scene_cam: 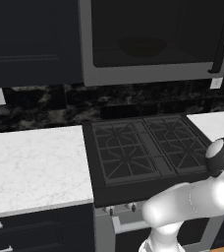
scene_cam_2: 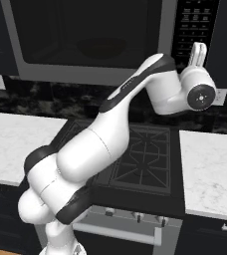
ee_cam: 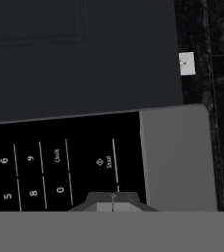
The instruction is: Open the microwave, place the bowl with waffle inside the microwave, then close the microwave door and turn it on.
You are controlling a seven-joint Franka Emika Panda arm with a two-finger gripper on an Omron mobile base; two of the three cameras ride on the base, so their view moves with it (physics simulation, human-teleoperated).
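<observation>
Claw shut at the microwave's keypad

Left base view: the wide grey-steel-framed microwave (scene_cam: 158,76) hangs above the black gas stove (scene_cam: 146,150), its dark glass door (scene_cam: 153,34) closed; a small round bowl (scene_cam: 142,47) shows dimly inside. Right base view: the white arm reaches up toward the microwave's black keypad panel (scene_cam_2: 194,25). Hand view: the claw (ee_cam: 113,203), fingers together and empty, sits just below the Start key (ee_cam: 104,162).

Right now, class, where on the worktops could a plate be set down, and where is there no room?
The white marble counter left of the black stove lies bare back to the dark backsplash. The counter right of the stove is bare too. The stove's grates give no flat spot, and the arm leans over them toward the microwave.
</observation>
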